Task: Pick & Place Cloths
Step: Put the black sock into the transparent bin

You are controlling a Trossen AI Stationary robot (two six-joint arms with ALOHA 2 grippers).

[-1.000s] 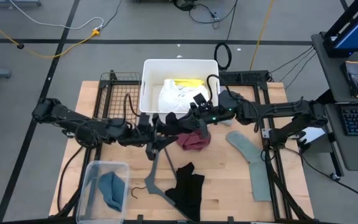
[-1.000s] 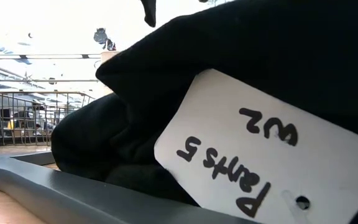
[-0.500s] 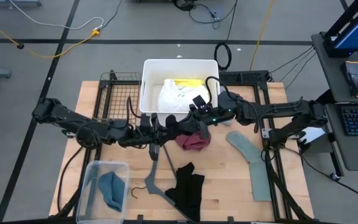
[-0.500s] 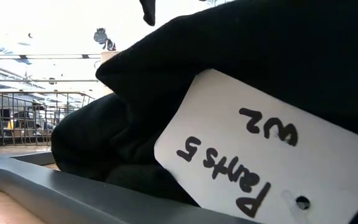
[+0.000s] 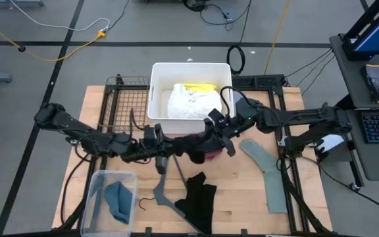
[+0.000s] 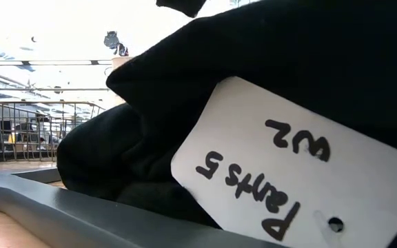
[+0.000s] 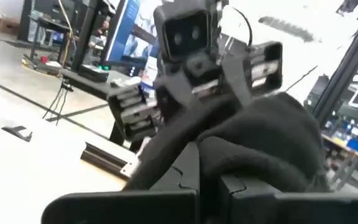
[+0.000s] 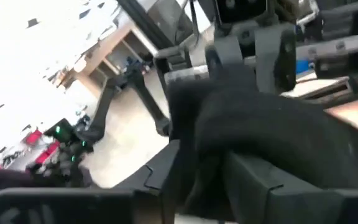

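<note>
A small black cloth (image 5: 191, 145) stretches between my two grippers at the table's middle, just in front of the white bin (image 5: 155, 92). My left gripper (image 5: 172, 149) comes from the left and is shut on the cloth's left end. My right gripper (image 5: 210, 137) comes from the right with its fingers parted around the cloth's right end (image 8: 260, 118). A maroon cloth (image 5: 210, 157) lies on the table under them. The bin holds a white cloth (image 5: 189, 104) and a yellow cloth (image 5: 199, 87). My left gripper pinches a bunched fold at the black cloth's left end (image 7: 210, 168) between its two fingers, coming level from the table's left. The cloth runs on from the fingers toward the right gripper. My right gripper has the cloth's other end (image 8: 207, 168) between its parted fingers (image 8: 253, 180), coming from the table's right. Whether they still touch it, I cannot tell.
A clear box (image 5: 97, 181) at the near left holds a teal-blue cloth (image 5: 118, 197). A thin grey hanger (image 5: 163, 178) and black pants (image 5: 199, 197) with a white tag (image 6: 267, 165) lie near the front edge. A sage-green cloth (image 5: 268, 171) lies at the right.
My right gripper and the black cloth's end near it have gone a little toward the table's near edge and right, away from the bin. The black cloth now covers more of the maroon cloth, which has stayed on the table.
</note>
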